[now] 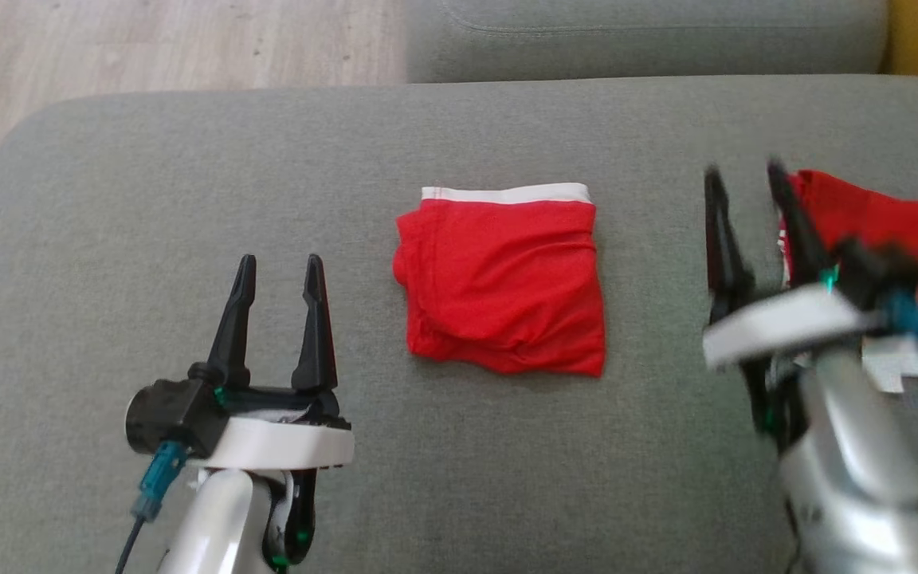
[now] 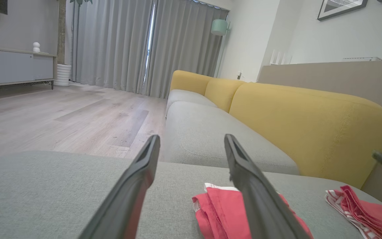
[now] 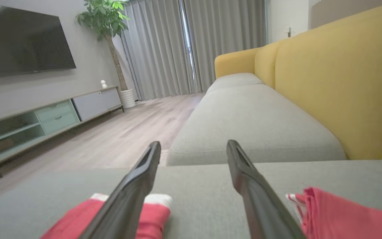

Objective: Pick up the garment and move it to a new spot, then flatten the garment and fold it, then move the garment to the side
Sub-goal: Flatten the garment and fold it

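A grey sofa cushion (image 1: 188, 199) met a yellow backrest (image 2: 310, 126); beyond lay wooden floor (image 2: 61, 122), grey curtains (image 2: 118, 43), a wall television (image 3: 22, 43) and a potted plant (image 3: 104, 20).

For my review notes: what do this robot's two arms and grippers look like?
The left gripper has two long, tapered black fingers on a black body, a white band, a silvery forearm and a teal connector with a dark cable. The right gripper, blurred, shows the same colours and parts.
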{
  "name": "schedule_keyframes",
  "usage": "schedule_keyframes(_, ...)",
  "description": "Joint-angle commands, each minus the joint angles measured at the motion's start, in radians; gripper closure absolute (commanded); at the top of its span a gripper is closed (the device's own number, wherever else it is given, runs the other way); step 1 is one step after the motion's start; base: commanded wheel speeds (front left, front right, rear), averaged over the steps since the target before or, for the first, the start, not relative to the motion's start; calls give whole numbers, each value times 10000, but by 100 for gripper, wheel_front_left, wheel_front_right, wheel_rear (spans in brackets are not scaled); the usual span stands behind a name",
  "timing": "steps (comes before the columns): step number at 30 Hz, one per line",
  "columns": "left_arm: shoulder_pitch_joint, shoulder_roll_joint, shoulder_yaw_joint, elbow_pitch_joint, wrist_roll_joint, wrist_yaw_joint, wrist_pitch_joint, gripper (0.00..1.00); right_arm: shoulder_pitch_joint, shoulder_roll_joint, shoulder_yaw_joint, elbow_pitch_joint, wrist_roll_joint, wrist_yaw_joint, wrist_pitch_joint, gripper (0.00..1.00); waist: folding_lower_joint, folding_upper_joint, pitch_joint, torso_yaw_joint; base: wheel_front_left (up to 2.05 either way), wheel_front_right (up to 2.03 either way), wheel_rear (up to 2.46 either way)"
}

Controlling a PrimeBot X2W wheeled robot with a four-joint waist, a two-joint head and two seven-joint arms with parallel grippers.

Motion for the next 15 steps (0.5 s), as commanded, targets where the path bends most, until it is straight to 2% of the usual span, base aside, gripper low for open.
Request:
schedule_keyframes(1,-314,62,359,-381,184,61,-93,0,486,371,-205,-647,-521,67,-60,0,0,0,14,-101,0,0,0)
schedule_keyframes(3,-274,62,363,-416,217,86,-93,0,1045,557,-644,-1078,-1102,67,-61,0,0,0,13,-170,0,0,0)
schedule_keyframes(7,-149,62,437,-420,255,99,-93,0,1854,727,-949,-1593,-1538,67,-61,0,0,0,36,-275,0,0,0)
schedule_keyframes(15,-260,62,336,-444,259,29,-93,0,2059,750,-892,-2054,-1262,67,-50,0,0,0,322,-149,0,0,0)
